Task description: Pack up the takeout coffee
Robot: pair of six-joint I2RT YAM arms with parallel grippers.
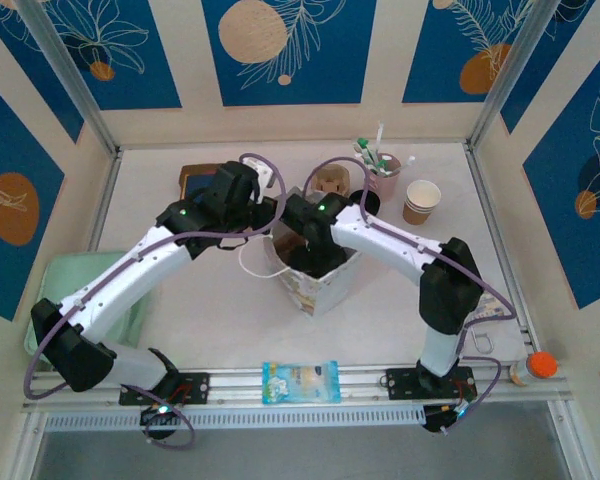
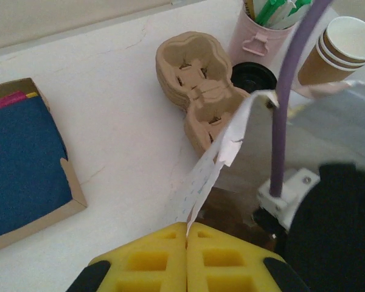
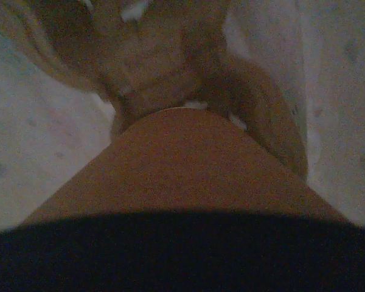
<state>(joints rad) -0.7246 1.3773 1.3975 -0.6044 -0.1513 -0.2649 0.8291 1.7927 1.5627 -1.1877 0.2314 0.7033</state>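
Observation:
A white patterned paper bag (image 1: 325, 280) stands upright mid-table. My left gripper (image 2: 187, 228) is shut on the bag's top edge (image 2: 213, 161) and holds that side out; from above it sits at the bag's left rim (image 1: 268, 222). My right gripper (image 1: 305, 245) reaches down into the bag's mouth. In the right wrist view the takeout coffee (image 3: 182, 164), a kraft-brown cup, runs straight out from between my jaws into the dim bag, with the bag's pale walls (image 3: 30, 146) on both sides. My own fingers are hidden behind the cup.
Behind the bag are pulp cup carriers (image 2: 194, 79), a black lid (image 2: 253, 76), a pink cup of stirrers (image 1: 383, 172) and a stack of brown cups (image 1: 421, 201). A box of blue napkins (image 2: 18, 164) lies back left, a green tray (image 1: 60, 290) at left, a blue packet (image 1: 300, 382) in front.

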